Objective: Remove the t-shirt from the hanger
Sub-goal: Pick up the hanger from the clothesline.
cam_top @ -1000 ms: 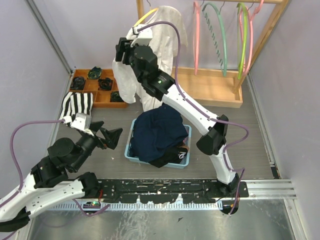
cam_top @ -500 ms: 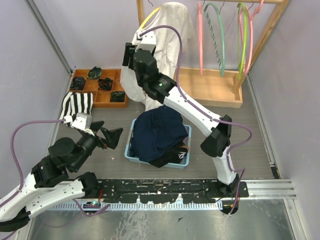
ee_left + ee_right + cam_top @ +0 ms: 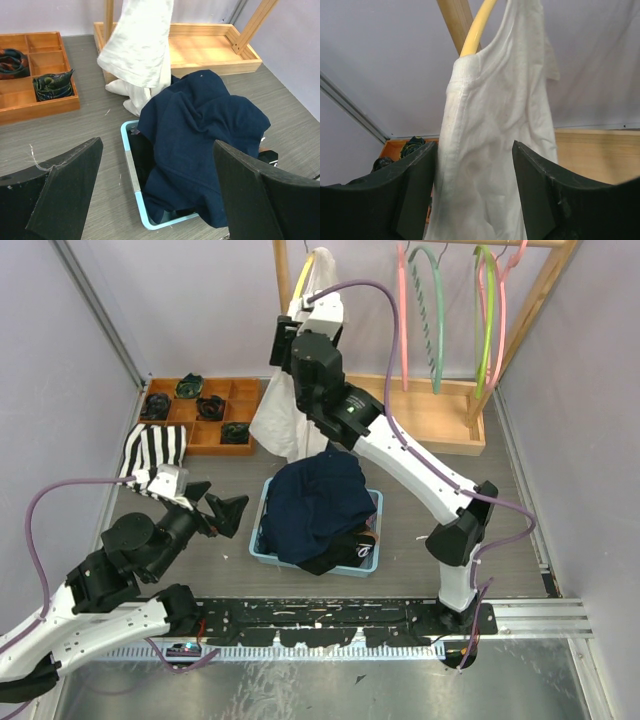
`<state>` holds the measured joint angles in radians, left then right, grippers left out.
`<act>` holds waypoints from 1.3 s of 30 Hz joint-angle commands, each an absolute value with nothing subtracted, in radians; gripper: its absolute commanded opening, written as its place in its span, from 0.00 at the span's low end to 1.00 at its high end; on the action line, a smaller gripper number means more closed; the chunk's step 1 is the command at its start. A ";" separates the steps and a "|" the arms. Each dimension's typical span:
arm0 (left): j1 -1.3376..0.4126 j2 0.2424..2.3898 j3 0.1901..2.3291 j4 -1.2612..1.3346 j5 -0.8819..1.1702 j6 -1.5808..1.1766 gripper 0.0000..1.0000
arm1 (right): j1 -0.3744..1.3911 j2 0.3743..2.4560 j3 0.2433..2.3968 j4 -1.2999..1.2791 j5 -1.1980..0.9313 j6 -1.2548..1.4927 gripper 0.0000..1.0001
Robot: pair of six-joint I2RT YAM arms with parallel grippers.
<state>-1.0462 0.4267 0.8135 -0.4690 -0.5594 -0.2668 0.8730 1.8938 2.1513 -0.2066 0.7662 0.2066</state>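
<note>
Reaching up at the far side of the desk (image 3: 90,125), my right arm is at the white t-shirt (image 3: 490,125), which hangs on the yellow hanger (image 3: 477,27) at the left end of the wooden rack (image 3: 455,15). My right fingers (image 3: 410,190) stand apart, one on each side of the hanging cloth just below the collar, and the fabric fills the gap between them. I cannot tell whether they press it or only flank it. The collar sits up against the hanger, so the shirt is not yet off. From above, it falls as a narrow bundle, and its lower end comes down beside the rack's base, just behind the light blue basket (image 3: 131,170).

My left fingers (image 3: 65,190) are spread wide and pinch nothing. They hover well above the near left part of the desk, pointing toward the basket. A navy garment (image 3: 200,125) is heaped in that basket and spills over its rim. To the left of the t-shirt's lower end lies a wooden compartment tray (image 3: 45,107) with dark rolled bundles (image 3: 52,85) in some of its cells. A black-and-white striped cloth (image 3: 155,448) lies just in front of the tray, near my left arm. Further right on the rack hang bare hangers, a pink one (image 3: 403,310) and a green one (image 3: 440,320) among them.
</note>
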 commanded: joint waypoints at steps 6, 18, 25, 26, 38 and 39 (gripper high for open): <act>-1.049 0.444 0.808 -0.407 -0.554 -0.261 0.98 | 0.813 1.810 2.131 -0.247 0.701 0.238 0.67; -1.049 0.465 0.805 -0.385 -0.552 -0.259 0.98 | 0.766 1.825 2.160 -0.270 0.614 0.226 0.57; -1.049 0.475 0.802 -0.369 -0.551 -0.257 0.98 | 0.747 1.861 2.229 -0.314 0.600 0.211 0.40; -1.049 0.478 0.802 -0.367 -0.550 -0.257 0.98 | 0.746 1.860 2.231 -0.314 0.600 0.208 0.38; -1.049 0.510 0.802 -0.336 -0.544 -0.252 0.98 | 0.701 1.872 2.279 -0.345 0.550 0.199 0.28; -1.048 0.509 0.802 -0.336 -0.544 -0.252 0.98 | 0.699 1.875 2.283 -0.345 0.547 0.198 0.28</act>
<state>-1.0462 0.5072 0.8135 -0.3824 -0.5480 -0.2611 0.7235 1.8729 2.2200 -0.3683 0.5629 0.2111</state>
